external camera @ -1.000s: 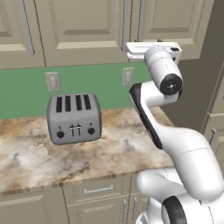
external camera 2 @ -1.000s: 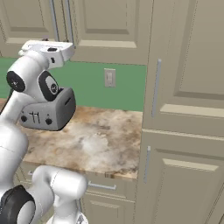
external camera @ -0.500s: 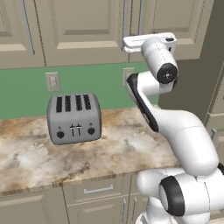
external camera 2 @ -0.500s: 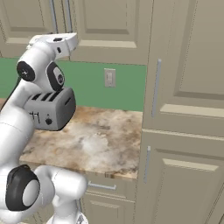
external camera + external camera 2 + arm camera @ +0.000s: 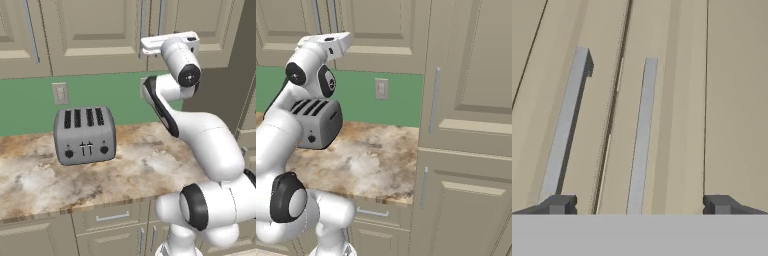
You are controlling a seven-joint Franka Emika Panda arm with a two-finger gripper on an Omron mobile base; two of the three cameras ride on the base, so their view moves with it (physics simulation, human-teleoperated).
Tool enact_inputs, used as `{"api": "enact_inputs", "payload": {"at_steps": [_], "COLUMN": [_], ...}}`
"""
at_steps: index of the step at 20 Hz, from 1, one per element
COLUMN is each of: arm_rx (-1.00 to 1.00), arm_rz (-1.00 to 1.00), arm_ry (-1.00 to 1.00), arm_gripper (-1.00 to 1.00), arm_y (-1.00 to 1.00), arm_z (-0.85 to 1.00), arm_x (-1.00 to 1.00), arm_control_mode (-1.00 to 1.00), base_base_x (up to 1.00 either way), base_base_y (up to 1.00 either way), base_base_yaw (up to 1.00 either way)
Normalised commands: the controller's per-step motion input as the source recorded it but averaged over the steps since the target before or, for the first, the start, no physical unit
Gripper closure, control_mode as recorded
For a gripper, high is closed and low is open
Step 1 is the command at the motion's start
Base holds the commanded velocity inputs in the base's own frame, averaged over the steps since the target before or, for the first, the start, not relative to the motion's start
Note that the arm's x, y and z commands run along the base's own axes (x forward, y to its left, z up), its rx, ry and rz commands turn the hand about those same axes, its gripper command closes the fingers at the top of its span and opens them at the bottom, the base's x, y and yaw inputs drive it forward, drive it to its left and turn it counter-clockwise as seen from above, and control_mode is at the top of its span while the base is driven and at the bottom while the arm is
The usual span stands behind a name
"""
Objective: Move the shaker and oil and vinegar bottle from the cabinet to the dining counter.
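Hand [image 5: 637, 202] spread wide, empty, raised to the cabinet [image 5: 100, 30]. Straight ahead of the fingertips: two silver bar handles [image 5: 643, 130] flanking the door seam, doors closed. Toaster [image 5: 85, 135] sits on the counter [image 5: 150, 165] well below the hand. Judgement: early stage, doors not yet opened, shaker and bottle presumably behind them; nothing moved.

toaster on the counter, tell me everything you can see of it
The toaster is a boxy silver-grey appliance with rounded edges and what looks like a brushed metal shell. Four dark slots run across its top, and its front face carries two dark round knobs with two small dark lever marks between them. It stands upright and square on the marbled worktop, close to the green backsplash, just below a wall outlet. Nothing else touches it; the robot's arm rises to its right in the left base view.
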Motion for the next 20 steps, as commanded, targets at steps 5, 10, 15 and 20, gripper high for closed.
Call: {"api": "enact_inputs", "payload": {"at_steps": [5, 10, 15, 20], "arm_rx": [0.0, 0.0, 0.0, 0.0], "arm_rz": [0.0, 0.0, 0.0, 0.0], "arm_ry": [0.0, 0.0, 0.0, 0.01], "arm_gripper": [-1.0, -1.0, -1.0, 1.0], "arm_y": [-0.03, 0.0, 0.02, 0.16], "arm_z": [0.0, 0.0, 0.0, -0.05], "arm_x": [0.36, 0.49, 0.47, 0.42], "arm_control_mode": [-1.0, -1.0, -1.0, -1.0], "base_base_x": [0.0, 0.0, 0.0, 0.0], "base_base_y": [0.0, 0.0, 0.0, 0.0], "base_base_yaw": [0.0, 0.0, 0.0, 0.0]}}
